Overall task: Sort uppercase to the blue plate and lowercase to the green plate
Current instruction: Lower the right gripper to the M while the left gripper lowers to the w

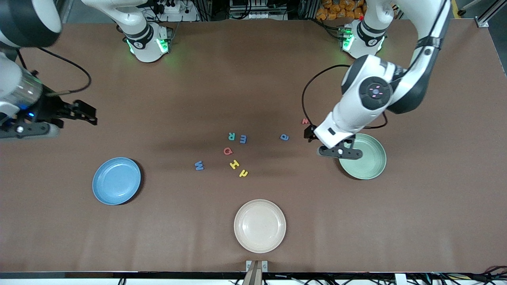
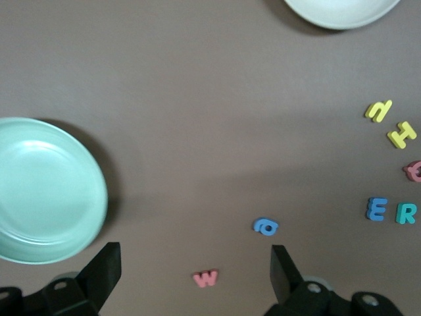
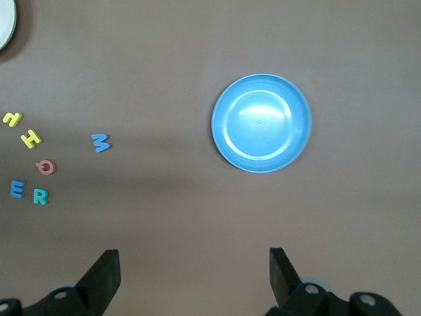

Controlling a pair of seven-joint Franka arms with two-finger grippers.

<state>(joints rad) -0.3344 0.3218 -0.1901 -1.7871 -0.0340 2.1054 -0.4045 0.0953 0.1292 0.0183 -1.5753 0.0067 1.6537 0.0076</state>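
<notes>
Capitals lie mid-table: green R (image 1: 231,137), blue E beside R, red Q (image 1: 227,151), blue W (image 1: 199,165), yellow H (image 1: 234,164). Small letters: yellow h (image 1: 243,173), blue a (image 1: 284,137) and red w (image 1: 305,121) toward the left arm's end. The blue plate (image 1: 116,181) and green plate (image 1: 366,158) hold nothing. My left gripper (image 2: 195,263) hangs open over the red w (image 2: 205,278), next to the green plate (image 2: 46,191). My right gripper (image 3: 194,263) waits open over bare table, apart from the blue plate (image 3: 261,123).
A beige plate (image 1: 260,225) sits near the table's front edge, nearer the camera than the letters. A black cable (image 1: 307,89) loops from the left arm above the table. Both robot bases stand along the table's back edge.
</notes>
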